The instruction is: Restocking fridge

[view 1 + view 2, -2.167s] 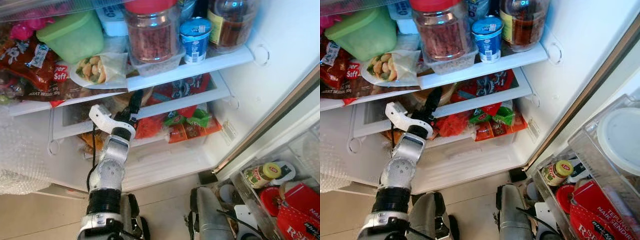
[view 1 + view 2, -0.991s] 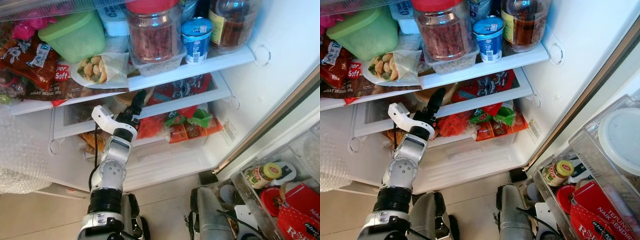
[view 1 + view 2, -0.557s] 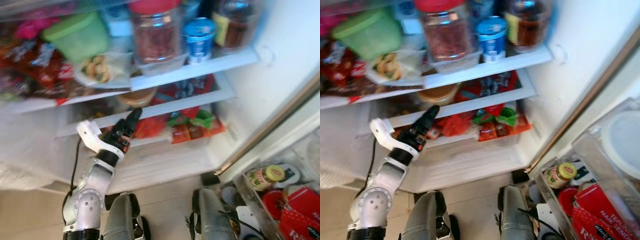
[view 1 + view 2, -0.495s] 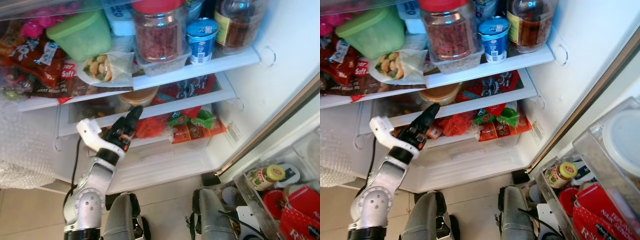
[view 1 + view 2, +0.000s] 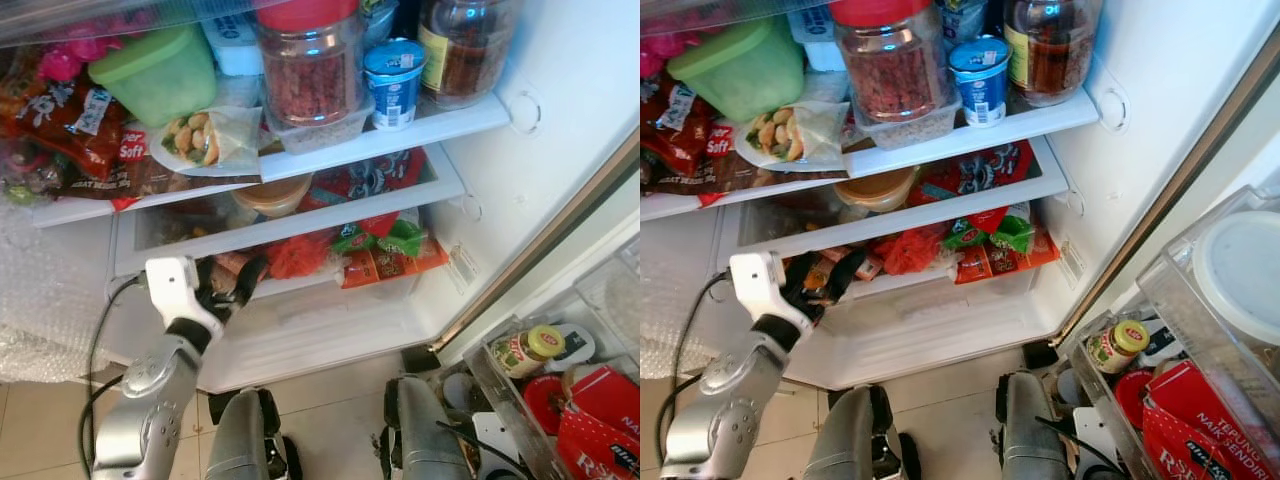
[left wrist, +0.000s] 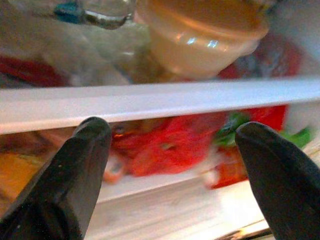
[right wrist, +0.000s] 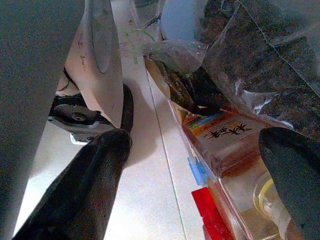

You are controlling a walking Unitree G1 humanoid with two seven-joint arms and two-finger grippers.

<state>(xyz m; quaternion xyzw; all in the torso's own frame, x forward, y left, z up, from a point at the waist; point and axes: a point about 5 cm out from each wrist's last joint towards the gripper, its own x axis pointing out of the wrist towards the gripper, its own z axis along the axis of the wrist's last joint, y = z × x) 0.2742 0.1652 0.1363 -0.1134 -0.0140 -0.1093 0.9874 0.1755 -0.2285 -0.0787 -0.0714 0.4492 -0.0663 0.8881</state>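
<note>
The left gripper hangs in front of the open fridge, its two black fingers spread apart with nothing between them, just before the white front edge of the lower glass shelf and the crisper drawer beneath it. In the left wrist view a tan tub sits on that shelf above the fingers, and a red packet lies below the shelf edge among other red and green packets in the drawer. On the upper shelf stand a green lidded container, a brown packet with a wrap pictured on it, a red-lidded jar of reddish contents on a clear box, a small blue yoghurt cup and a dark jar; red snack bags crowd the left end. The right gripper hangs low beside the robot's leg, its fingers held wide apart and empty, near the door bin, which holds a yellow-capped jar and a red carton. Bubble wrap lies at the left of the fridge, over the tiled floor
</note>
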